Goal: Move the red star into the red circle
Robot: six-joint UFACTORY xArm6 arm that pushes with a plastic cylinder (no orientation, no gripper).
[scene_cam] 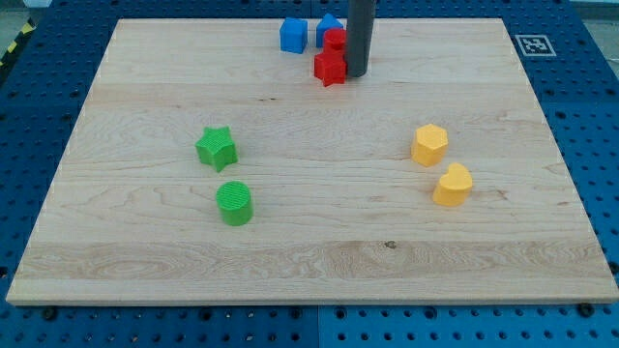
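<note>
On the wooden board, my tip, a bare rod with no pincer to open or close, touches the red star, with one red circle and two blue blocks just behind, two green and two yellow nearer.

Setting is taken to be a robotics lab bench. A pale wooden board is laid on a blue perforated mounting table. A printed fiducial marker is fixed at the board's far right corner. Yellow-black hazard tape is seen far left.
</note>
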